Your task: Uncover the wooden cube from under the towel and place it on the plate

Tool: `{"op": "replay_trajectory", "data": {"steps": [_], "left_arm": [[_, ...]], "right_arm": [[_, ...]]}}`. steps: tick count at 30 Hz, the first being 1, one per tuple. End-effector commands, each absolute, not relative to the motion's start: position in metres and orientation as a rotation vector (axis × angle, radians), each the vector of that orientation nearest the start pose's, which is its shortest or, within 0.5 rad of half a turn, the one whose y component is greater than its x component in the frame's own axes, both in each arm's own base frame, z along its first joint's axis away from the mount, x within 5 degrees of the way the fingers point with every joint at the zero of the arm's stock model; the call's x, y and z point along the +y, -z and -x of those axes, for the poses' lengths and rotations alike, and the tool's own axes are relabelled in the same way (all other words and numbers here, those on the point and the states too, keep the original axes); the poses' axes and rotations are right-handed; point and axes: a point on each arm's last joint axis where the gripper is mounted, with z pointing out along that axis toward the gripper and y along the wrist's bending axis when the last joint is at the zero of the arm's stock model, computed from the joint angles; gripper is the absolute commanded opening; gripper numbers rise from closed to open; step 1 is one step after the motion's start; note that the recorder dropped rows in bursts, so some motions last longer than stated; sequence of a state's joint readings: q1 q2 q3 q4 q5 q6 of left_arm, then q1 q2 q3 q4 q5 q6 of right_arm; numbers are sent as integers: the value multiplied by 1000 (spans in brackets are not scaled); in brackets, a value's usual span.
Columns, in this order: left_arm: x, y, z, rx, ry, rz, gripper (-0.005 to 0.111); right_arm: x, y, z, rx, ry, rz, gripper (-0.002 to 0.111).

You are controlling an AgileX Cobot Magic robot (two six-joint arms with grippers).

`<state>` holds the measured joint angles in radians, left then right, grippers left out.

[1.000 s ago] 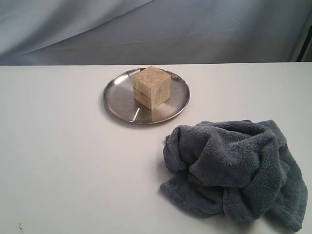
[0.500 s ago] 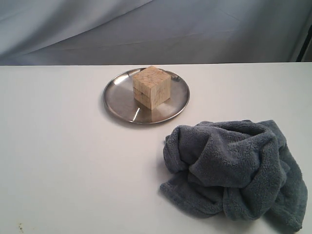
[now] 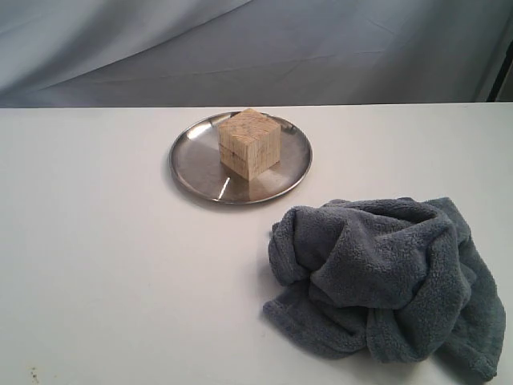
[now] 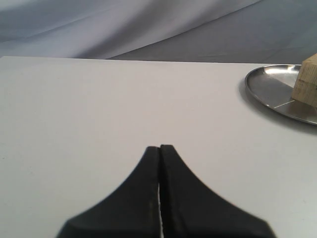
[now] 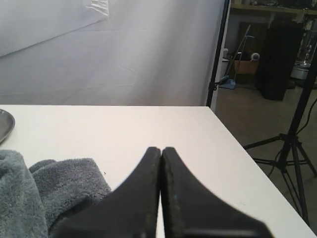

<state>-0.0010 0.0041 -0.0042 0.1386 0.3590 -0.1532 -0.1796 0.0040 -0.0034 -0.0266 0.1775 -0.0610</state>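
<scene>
The wooden cube [image 3: 249, 143] stands on the steel plate [image 3: 192, 160] at the back middle of the table, fully uncovered. The blue-grey towel [image 3: 385, 281] lies crumpled in a heap at the front right, apart from the plate. Neither arm shows in the exterior view. In the left wrist view my left gripper [image 4: 159, 148] is shut with nothing in it, over bare table, with the plate [image 4: 270, 89] and the cube [image 4: 307, 79] off to one side. My right gripper [image 5: 161, 149] is shut and empty, beside the towel [image 5: 44, 193].
The white table [image 3: 96, 265] ends at a far edge before a grey backdrop cloth [image 3: 256, 48]. The right wrist view shows the table's side edge [image 5: 247, 158], then floor with a light-stand tripod [image 5: 292, 144] and dark equipment beyond.
</scene>
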Motion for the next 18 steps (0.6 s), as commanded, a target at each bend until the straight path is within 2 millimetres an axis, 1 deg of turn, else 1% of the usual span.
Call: {"op": "replay_trajectory", "data": {"steps": [1, 9, 18], "left_arm": [[4, -182, -53, 1824, -21, 51, 0], [4, -182, -53, 1824, -21, 51, 0], [4, -182, -53, 1824, -21, 51, 0]], "right_arm": [[-10, -192, -55, 1717, 217, -71, 0], [-11, -181, -52, 1852, 249, -48, 0], [-10, -181, -52, 1852, 237, -25, 0]]}}
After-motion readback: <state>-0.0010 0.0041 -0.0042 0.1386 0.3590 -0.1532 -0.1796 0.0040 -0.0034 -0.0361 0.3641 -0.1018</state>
